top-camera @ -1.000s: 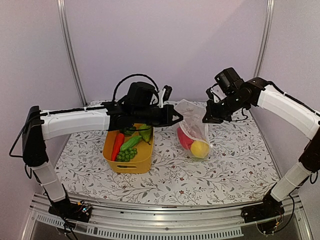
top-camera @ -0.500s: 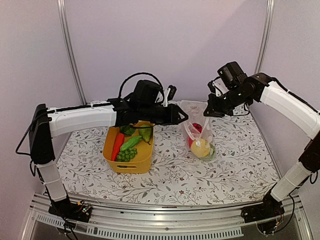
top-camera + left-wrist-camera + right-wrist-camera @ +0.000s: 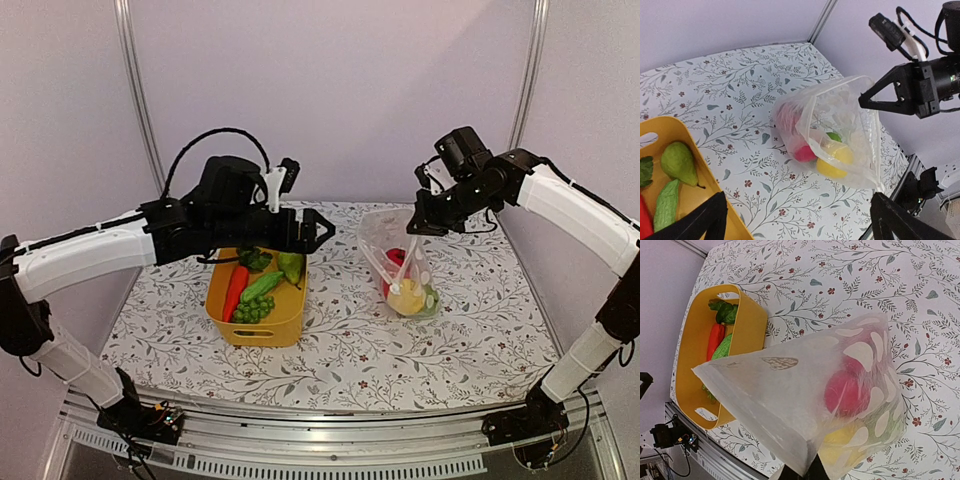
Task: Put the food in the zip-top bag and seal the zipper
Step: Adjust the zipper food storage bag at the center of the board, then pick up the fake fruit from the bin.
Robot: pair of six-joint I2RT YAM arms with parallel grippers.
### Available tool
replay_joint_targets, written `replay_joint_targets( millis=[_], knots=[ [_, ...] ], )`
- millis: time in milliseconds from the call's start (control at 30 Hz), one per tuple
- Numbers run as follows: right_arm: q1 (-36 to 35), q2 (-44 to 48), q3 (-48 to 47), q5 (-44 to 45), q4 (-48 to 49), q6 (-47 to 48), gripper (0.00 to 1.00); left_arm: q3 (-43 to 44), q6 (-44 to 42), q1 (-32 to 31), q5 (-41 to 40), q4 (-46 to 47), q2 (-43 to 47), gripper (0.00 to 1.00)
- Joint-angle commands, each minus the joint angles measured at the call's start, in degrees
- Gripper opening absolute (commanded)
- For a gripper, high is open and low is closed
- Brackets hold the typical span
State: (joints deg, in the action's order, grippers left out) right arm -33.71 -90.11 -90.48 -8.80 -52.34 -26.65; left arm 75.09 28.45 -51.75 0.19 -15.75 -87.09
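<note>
On my table [image 3: 450, 350] the tub [image 3: 255, 325] sits left of the zip-top bag [image 3: 400, 265], with a gap between them. In the tub, the red chili pepper lies leftmost, the cucumber [image 3: 262, 285] is just to its right, and the lettuce [image 3: 255, 260] is behind both. Inside the bag, the lemon-like piece [image 3: 404, 297] lies in front of another food piece [image 3: 396, 258]. My right gripper [image 3: 415, 228] is at the bag's top edge. My left gripper [image 3: 322, 230] is above the tub's far right corner.
</note>
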Motion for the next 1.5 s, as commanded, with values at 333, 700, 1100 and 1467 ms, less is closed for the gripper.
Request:
replay_joint_targets(
  millis=[333, 700, 1100, 1467],
  knots=[
    [0.18, -0.07, -0.23, -4.81, 2.91, 3.27, 0.0, -9.89, 5.32, 13.73, -11.29, -6.98, 10.0, 0.93],
    [0.23, 0.39, 0.99, -5.87, 4.06, 3.33, 0.0, -0.8, 11.09, 19.43, 1.07, -11.03, -8.3, 0.78],
    [0.23, 2.35, 4.17, -5.35, 5.28, 1.76, 0.0, 11.24, 6.12, 21.33, 2.98, -14.03, -23.65, 0.81],
    [0.23, 3.64, 5.42, -5.76, 5.22, 0.6, 0.0, 13.97, 4.81, 21.73, 4.21, -13.2, -29.81, 0.82]
  ],
)
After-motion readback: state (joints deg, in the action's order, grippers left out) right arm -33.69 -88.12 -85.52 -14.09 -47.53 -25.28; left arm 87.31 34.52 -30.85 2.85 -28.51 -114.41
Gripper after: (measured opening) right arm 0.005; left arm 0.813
